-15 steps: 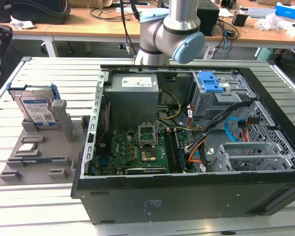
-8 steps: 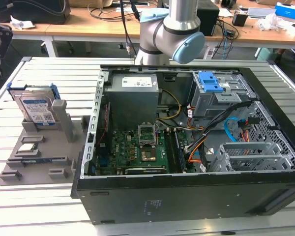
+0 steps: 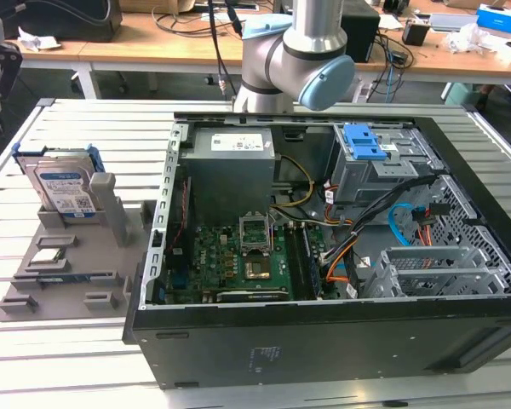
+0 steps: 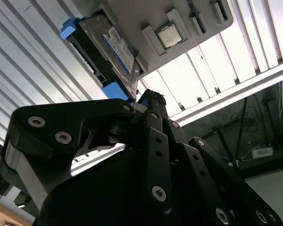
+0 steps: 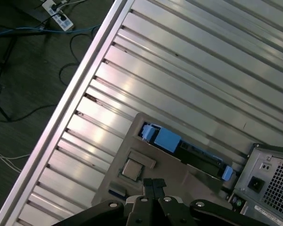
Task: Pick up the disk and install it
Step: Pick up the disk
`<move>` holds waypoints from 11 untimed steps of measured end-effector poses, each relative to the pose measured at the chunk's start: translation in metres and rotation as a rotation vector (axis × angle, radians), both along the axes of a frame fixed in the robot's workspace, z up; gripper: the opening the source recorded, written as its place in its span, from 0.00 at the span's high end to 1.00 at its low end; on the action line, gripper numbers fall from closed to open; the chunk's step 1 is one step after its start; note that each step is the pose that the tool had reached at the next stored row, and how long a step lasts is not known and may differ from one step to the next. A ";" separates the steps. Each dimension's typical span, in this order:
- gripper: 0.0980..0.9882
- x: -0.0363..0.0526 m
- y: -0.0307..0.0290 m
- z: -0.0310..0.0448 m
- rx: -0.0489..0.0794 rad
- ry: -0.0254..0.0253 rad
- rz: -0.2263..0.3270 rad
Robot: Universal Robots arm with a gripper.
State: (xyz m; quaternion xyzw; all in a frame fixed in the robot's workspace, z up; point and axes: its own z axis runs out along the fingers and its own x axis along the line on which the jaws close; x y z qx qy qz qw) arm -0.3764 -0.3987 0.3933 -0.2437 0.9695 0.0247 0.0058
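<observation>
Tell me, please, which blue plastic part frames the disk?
The caddy around the disk, standing in the grey holder outside the case; the other blue part, a latch, sits atop the drive cage inside it.

Blue-framed disk [image 3: 64, 192] stands upright in grey holder [image 3: 85, 256].

**Three cameras, one shared corner**

Exterior view looks down from up high, fairly close, over the open computer case [image 3: 324, 247]. Both wrist views hang above the slatted table [image 5: 188, 56], facing down. All three catch the disk [image 3: 64, 192] in its grey holder [image 3: 77, 256].
</observation>
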 end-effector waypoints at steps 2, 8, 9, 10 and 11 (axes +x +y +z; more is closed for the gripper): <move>1.00 0.0000 0.0000 0.0000 0.000 0.0000 0.017; 1.00 0.0000 0.0000 0.0000 0.000 0.0000 0.063; 1.00 0.0000 0.0000 0.0000 0.000 0.0000 0.070; 1.00 0.0000 0.0000 0.0000 0.000 0.0000 0.076; 1.00 0.0000 0.0000 0.0000 0.000 0.0000 0.082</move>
